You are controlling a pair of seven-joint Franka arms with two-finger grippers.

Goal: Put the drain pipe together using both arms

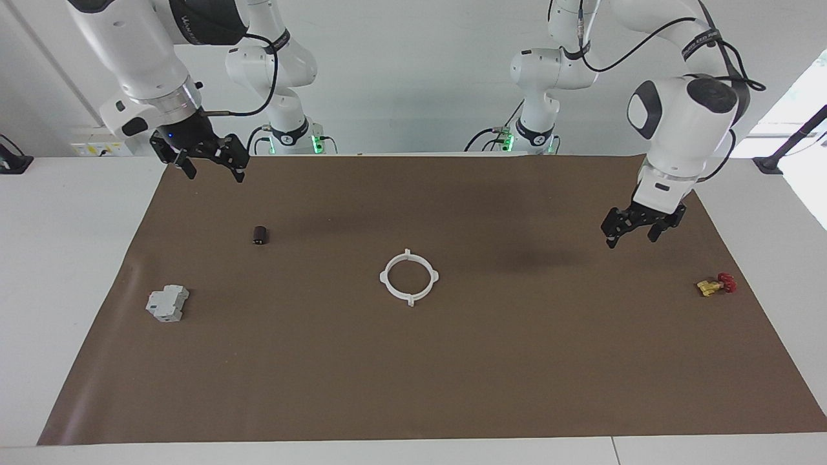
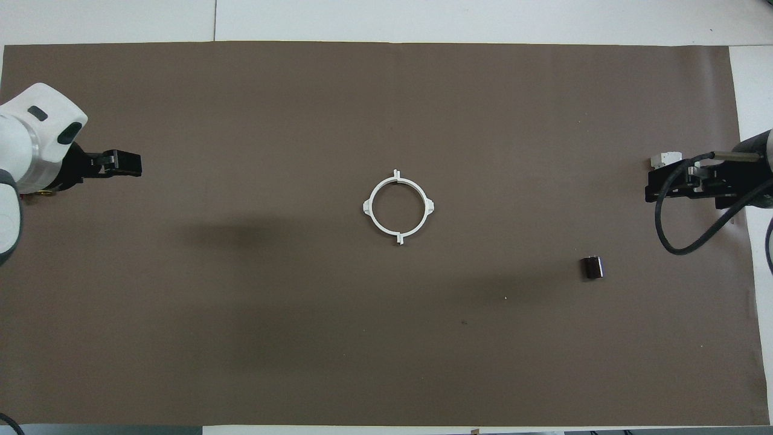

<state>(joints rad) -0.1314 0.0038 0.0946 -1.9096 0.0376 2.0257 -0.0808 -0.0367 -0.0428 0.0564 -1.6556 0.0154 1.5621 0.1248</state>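
The drain pipe (image 1: pixel 387 287) lies flat on the brown mat as one white ring with four small tabs, near the mat's middle (image 2: pixel 371 214). Nothing touches it. My left gripper (image 1: pixel 632 236) hangs open and empty in the air over the mat toward the left arm's end, well apart from the ring; in the overhead view the left gripper (image 2: pixel 130 164) juts from the white wrist. My right gripper (image 1: pixel 207 166) is open and empty too, raised over the middle of the mat's edge at the right arm's end, and the right gripper (image 2: pixel 655 186) shows at that edge in the overhead view.
A small dark cylinder (image 1: pixel 260 235) (image 2: pixel 592 267) stands on the mat toward the right arm's end. A grey blocky part (image 1: pixel 167 303) lies farther out, partly covered by the right gripper from above (image 2: pixel 663 161). A yellow valve with red handle (image 1: pixel 716 284) lies toward the left arm's end.
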